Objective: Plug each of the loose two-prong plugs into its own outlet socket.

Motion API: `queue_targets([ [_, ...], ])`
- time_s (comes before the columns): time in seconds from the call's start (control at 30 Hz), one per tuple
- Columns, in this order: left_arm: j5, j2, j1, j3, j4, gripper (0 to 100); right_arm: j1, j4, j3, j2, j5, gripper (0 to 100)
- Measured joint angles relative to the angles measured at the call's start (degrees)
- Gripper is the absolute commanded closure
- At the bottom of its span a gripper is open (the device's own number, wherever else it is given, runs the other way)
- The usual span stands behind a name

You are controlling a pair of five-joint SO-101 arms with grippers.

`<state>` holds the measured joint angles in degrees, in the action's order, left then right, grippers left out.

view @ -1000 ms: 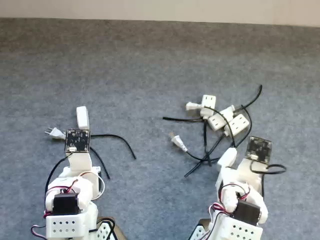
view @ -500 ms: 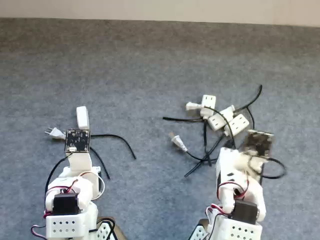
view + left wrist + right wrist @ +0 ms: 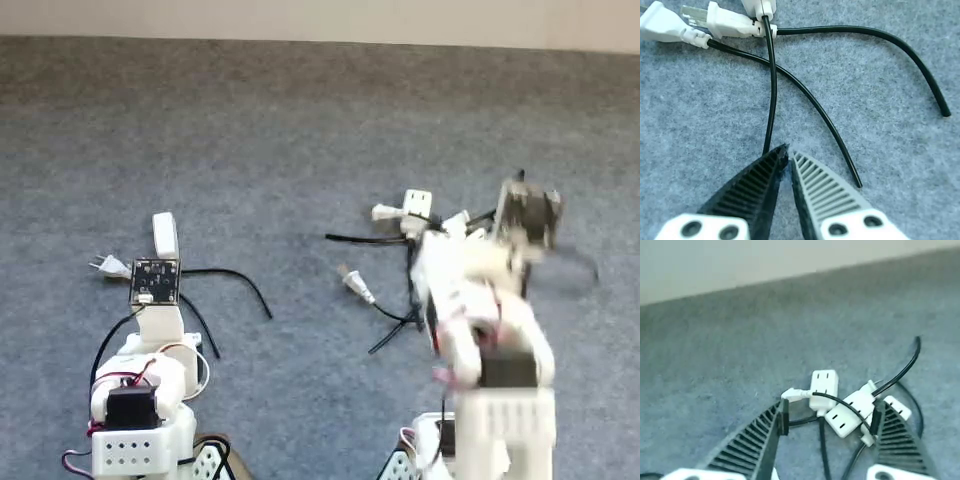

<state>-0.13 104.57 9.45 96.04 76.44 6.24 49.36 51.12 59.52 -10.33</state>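
**While the left pincer (image 3: 786,152) sits pinched together, the right pincer (image 3: 830,417) gapes over the socket cluster (image 3: 823,383)**

Since the right arm (image 3: 480,310) hangs above the socket cluster toward the counter's (image 3: 300,120) right edge, it is the nearer arm. Its jaws stand wide and empty, with the cluster ahead between them. A loose plug (image 3: 356,285) lies just left of the cluster, diagonal, with its prongs toward the far-left corner and its cord trailing toward the near edge. Crossed black cords (image 3: 400,316) could snag the approach. Two more plugs (image 3: 732,25) lie just ahead of the empty left pincer, toward the left edge.
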Motion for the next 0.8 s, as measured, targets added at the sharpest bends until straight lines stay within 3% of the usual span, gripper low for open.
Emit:
queue_targets([
  [0.47,0.0,0.0,0.0,0.0,0.0,99,4.8,-0.1,-39.0,-64.0,-5.5,73.5],
  [0.8,0.0,0.0,0.0,0.0,0.0,99,0.2,-0.1,-59.0,-92.0,-5.5,77.2],
])
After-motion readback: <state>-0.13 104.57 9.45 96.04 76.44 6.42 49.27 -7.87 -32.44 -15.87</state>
